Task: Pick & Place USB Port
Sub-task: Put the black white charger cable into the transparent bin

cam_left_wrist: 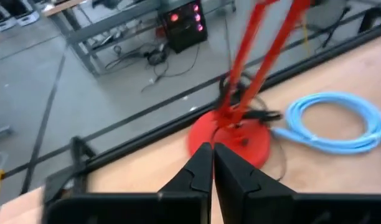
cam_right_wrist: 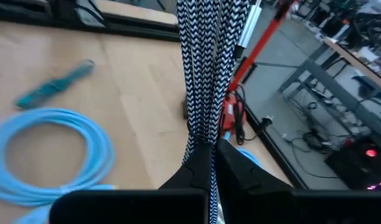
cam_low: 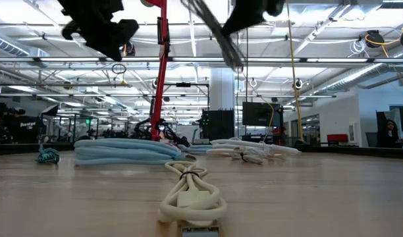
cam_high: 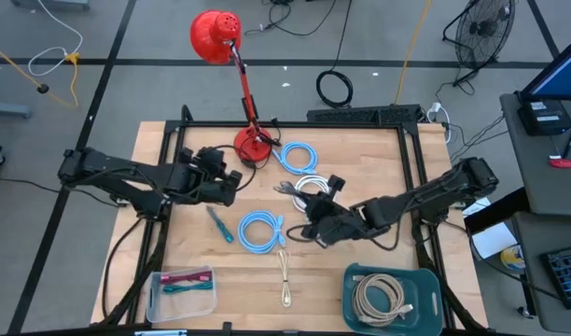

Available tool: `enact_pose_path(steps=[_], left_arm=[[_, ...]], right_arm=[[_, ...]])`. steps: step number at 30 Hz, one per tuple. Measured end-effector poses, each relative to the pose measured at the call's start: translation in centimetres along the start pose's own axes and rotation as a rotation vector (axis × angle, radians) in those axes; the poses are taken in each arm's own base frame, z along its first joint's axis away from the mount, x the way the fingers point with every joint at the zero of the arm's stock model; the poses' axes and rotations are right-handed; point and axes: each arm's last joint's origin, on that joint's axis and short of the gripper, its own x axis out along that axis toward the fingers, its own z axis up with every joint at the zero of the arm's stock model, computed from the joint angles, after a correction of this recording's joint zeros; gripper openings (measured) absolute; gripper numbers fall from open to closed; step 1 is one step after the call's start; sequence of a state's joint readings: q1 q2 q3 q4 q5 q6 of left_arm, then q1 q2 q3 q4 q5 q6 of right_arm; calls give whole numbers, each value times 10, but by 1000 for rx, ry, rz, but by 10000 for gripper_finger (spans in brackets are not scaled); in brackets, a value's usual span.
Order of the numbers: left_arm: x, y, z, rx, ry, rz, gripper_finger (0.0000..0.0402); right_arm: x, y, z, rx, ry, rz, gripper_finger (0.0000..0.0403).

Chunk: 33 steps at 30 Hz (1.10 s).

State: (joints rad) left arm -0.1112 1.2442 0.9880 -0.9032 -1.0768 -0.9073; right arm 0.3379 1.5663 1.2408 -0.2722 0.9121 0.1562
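- The right end effector reaches across the middle of the surface, raised clear of the wood; its fingers are clenched on a black-and-white braided cable, which hangs in a bundle of strands from between them.
- The left end effector is raised too, at the far left part of the surface; its fingers are pressed together with nothing between them.
- The surface is pale wood with a dark frame; the low view shows a large hall with ceiling lights behind it.
- Just ahead of the left end effector stands the red desk lamp.
- One coiled blue cable lies just left of the right end effector, a second blue cable beyond it near the lamp.
- A small teal screwdriver lies between the two end effectors; a cream cable lies nearer the front edge.
- At the front edge sit a clear box and a teal bin holding a beige cable.
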Motion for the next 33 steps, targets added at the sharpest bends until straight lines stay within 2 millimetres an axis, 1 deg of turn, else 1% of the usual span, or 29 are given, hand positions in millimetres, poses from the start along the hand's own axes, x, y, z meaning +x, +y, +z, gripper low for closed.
enact_pose_path(steps=[2, 4, 6, 8, 9, 10, 12, 14, 16, 18, 20, 22, 24, 27, 31, 33], left_arm=[[4, -15, 1, 29, -21, -111, 9], [6, -31, 5, 90, -41, -347, 4], [1, -43, 10, 150, -121, -674, 6], [-7, -50, 15, 187, -273, -969, 4], [-11, -52, 17, 194, -360, -1085, 3], [-14, -53, 16, 210, -419, -1157, 3], [-16, -50, 14, 210, -484, -1186, 6], [-16, -48, 17, 164, -530, -1123, 6], [-14, -46, 18, 137, -522, -1048, 3], [-12, -47, 15, 142, -493, -1029, 4], [-9, -48, 14, 154, -490, -1020, 11], [-8, -50, 13, 145, -486, -1018, 21], [-8, -50, 14, 101, -467, -1014, 33], [-8, -53, 15, 62, -474, -1048, 70], [-11, -53, 19, 14, -502, -1075, 149], [-13, -53, 19, 19, -510, -1077, 186]], right_arm=[[7, -5, -8, -18, -6, 13, 0], [5, -15, -7, -4, -13, 97, 0], [-4, -26, -6, 14, -32, 149, 0], [-18, -35, -8, 40, -76, 192, 0], [-25, -39, -12, 34, -92, 210, 0], [-31, -42, -16, 41, -121, 237, 0], [-46, -49, -21, 86, -201, 271, 0], [-59, -58, -26, 123, -280, 295, 0], [-69, -64, -30, 146, -363, 347, 0], [-74, -67, -37, 147, -413, 383, 0], [-76, -70, -39, 159, -445, 408, 0], [-76, -70, -39, 159, -452, 421, 0], [-74, -69, -39, 153, -449, 428, 0], [-68, -65, -38, 158, -457, 446, 0], [-58, -62, -37, 177, -452, 483, 0], [-52, -62, -37, 183, -447, 486, 0]])
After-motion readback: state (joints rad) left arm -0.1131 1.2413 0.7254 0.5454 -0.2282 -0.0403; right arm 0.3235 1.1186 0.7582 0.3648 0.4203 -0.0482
